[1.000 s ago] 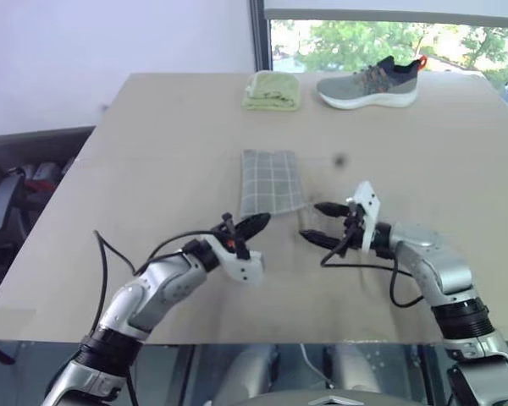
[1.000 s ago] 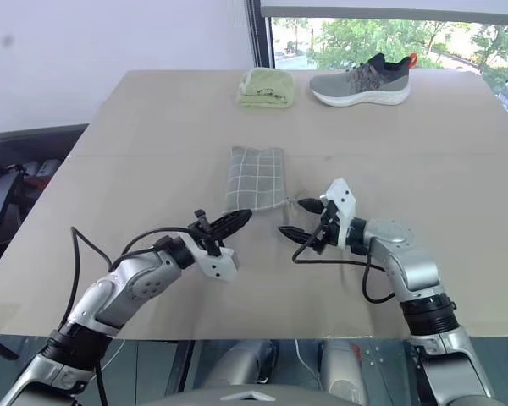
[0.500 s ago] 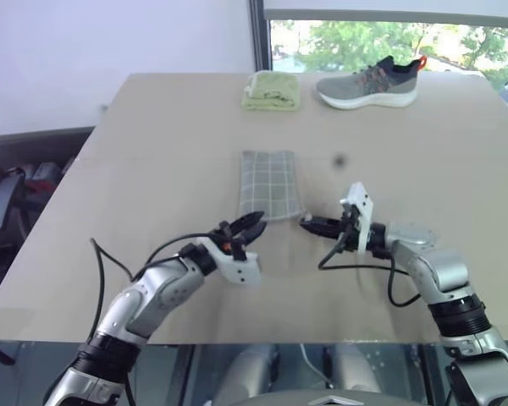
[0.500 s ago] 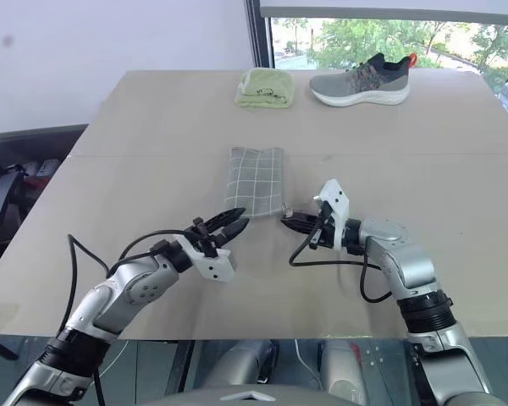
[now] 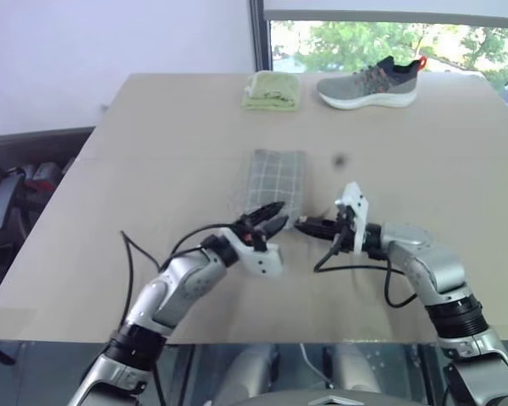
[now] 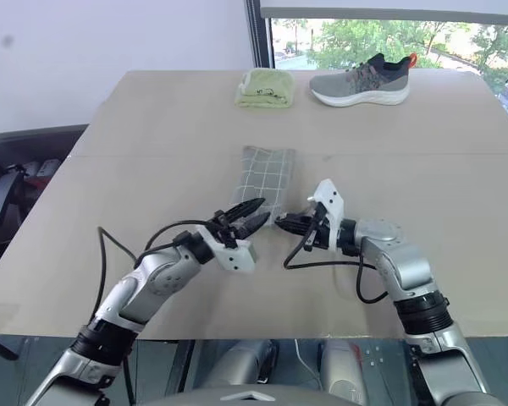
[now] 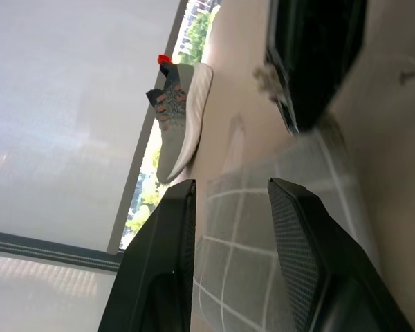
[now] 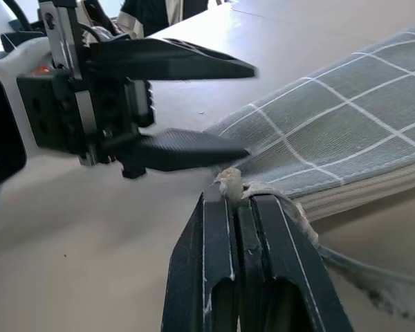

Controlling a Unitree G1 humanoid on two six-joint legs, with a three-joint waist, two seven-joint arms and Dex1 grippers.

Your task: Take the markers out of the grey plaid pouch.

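Head view: the grey plaid pouch (image 5: 277,184) lies on the desk (image 5: 152,152), its near end just ahead of both end effectors. The left end effector (image 5: 269,219) has its fingers parted at the pouch's near corner.

Left wrist view: pouch fabric shows between the spread fingers (image 7: 167,270).

Right wrist view: the right end effector (image 8: 236,207) is clamped on the pouch's small pull cord (image 8: 229,184).
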